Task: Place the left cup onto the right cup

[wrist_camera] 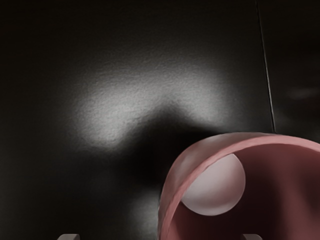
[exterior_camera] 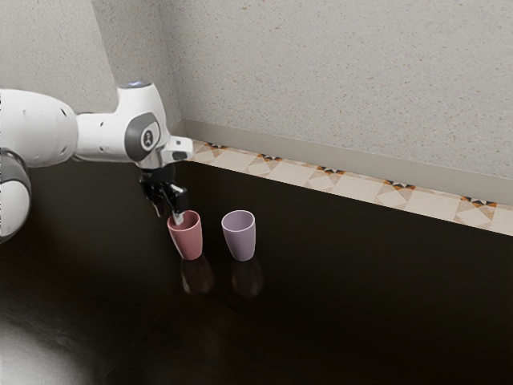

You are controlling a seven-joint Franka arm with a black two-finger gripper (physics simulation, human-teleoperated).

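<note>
You see a salmon-pink cup (exterior_camera: 186,235), smooth and tapered, upright on the dark table (exterior_camera: 361,305), just left of a lilac cup (exterior_camera: 239,234). Your gripper (exterior_camera: 176,212) hangs at its left rim, fingers spread astride the wall.

Pincer (exterior_camera: 177,213) at the rim of the pink cup (exterior_camera: 187,237), purple cup (exterior_camera: 239,235) beside

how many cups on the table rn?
2. A pink cup stands right under the gripper; a purple cup stands close beside it, apart, toward the exterior view's right. None look hidden.
</note>
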